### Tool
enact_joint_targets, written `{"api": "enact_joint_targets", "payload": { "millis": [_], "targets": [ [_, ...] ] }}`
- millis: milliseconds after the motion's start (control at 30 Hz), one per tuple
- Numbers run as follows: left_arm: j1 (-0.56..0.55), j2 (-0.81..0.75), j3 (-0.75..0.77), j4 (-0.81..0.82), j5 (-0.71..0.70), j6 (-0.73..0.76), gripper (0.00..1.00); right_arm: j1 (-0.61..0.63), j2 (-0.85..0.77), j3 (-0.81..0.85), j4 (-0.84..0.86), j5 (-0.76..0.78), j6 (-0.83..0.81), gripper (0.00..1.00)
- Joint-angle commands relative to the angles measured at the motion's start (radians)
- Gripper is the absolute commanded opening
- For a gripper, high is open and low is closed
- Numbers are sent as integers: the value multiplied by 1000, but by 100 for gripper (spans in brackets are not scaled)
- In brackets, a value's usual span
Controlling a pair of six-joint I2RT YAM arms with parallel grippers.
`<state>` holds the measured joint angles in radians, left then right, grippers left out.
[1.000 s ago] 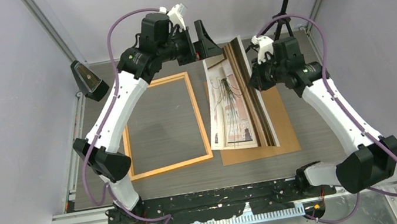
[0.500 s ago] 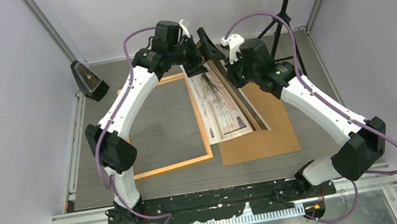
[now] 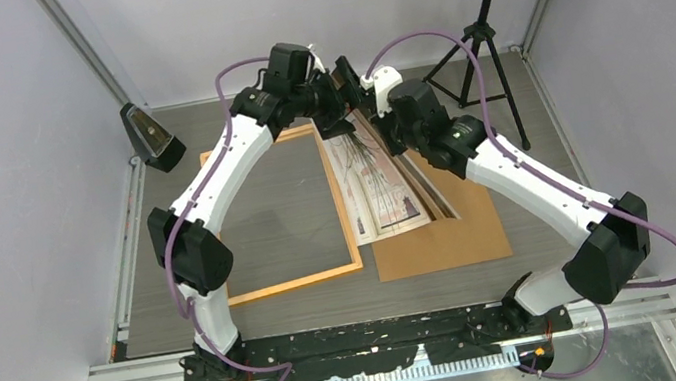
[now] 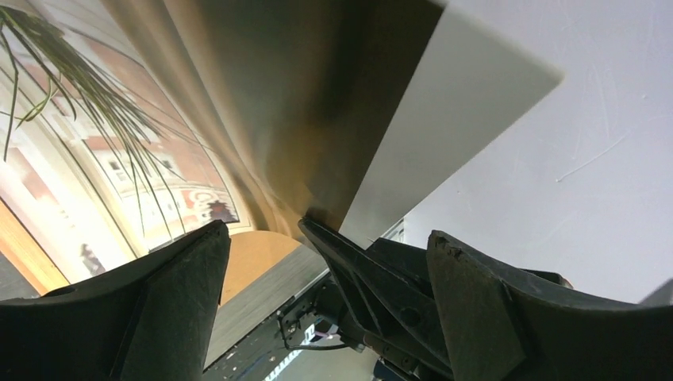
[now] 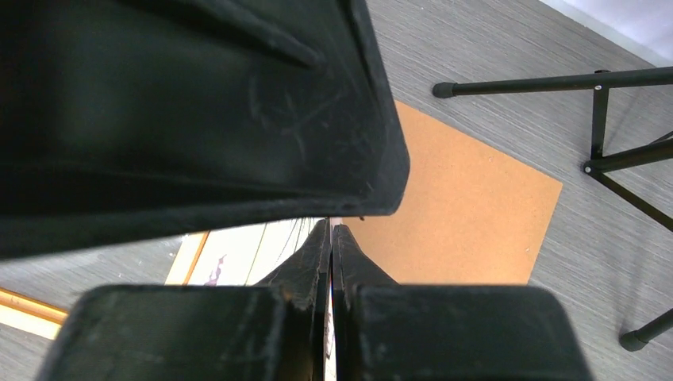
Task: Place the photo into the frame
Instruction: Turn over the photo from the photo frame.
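While right jaws pinch one photo, one frame and one board lie on the table

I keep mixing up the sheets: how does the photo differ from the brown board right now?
The photo shows a printed picture; the brown board is plain. The photo curls upward, its right edge pinched in the right gripper; the brown board lies flat on the table. The photo rests partly on top of the brown board. Both are thin rectangular sheets.
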<state>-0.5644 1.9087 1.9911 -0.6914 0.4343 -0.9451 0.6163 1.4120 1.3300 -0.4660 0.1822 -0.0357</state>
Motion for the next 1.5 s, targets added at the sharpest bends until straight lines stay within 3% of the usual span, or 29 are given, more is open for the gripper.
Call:
{"api": "enact_joint_targets", "payload": {
  "millis": [0, 200, 500, 833, 1467],
  "targets": [
    [2, 0, -15, 45, -12, -16, 90, 24, 15, 13, 66, 55, 13, 6],
    [3, 14, -12, 56, -28, -6, 79, 42, 39, 20, 64, 54, 24, 6],
    [19, 37, -20, 74, -34, 0, 50, 55, 27, 0, 73, 62, 23, 6],
    [26, 41, -34, 97, -22, -7, 31, 66, 29, -5, 79, 36, 24, 6],
    [28, 44, -72, 149, 17, -36, 12, 104, 56, -3, 72, -40, 66, 25]
  ]
}}
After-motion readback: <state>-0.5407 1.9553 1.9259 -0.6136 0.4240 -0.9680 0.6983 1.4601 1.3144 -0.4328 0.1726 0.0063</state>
